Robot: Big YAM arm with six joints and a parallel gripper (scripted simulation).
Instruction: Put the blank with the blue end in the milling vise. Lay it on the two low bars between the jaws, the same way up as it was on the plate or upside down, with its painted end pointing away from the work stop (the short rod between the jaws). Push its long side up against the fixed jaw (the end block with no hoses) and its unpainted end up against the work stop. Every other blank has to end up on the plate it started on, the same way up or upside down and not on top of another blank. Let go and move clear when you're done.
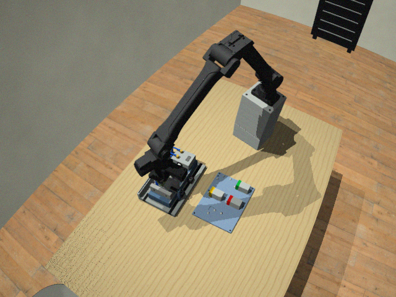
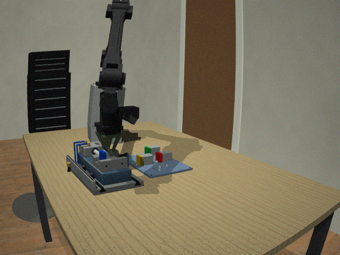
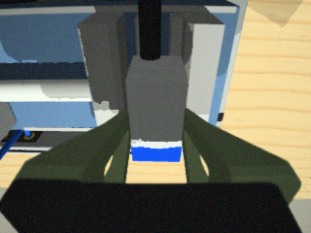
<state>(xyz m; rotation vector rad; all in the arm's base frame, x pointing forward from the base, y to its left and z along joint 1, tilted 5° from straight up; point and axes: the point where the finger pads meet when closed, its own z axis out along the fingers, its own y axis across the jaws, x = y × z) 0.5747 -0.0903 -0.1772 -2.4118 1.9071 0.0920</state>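
My gripper [image 2: 111, 152] [image 3: 155, 116] is shut on the blue-ended blank [image 3: 156, 92] at the milling vise [image 1: 156, 206] [image 2: 118, 186]. Its blue end [image 2: 102, 155] [image 3: 156, 153] points away from the black work stop rod [image 3: 150, 31], which shows at the unpainted end; contact there is unclear. The blank is between the fixed jaw [image 1: 161, 190] [image 2: 112, 164] [image 3: 206, 73] and the moving jaw [image 3: 103, 63], with a narrow dark strip beside the fixed jaw in the wrist view. Whether it rests on the bars is hidden.
The blue plate [image 1: 220, 220] [image 2: 153, 173] beside the vise holds the yellow-ended blank [image 1: 218, 194] [image 2: 147, 159], red-ended blank [image 1: 236, 202] [image 2: 166, 155] and green-ended blank [image 1: 244, 187] [image 2: 155, 149]. Blue hoses [image 2: 79, 142] [image 3: 11, 143] stand at the vise's other end.
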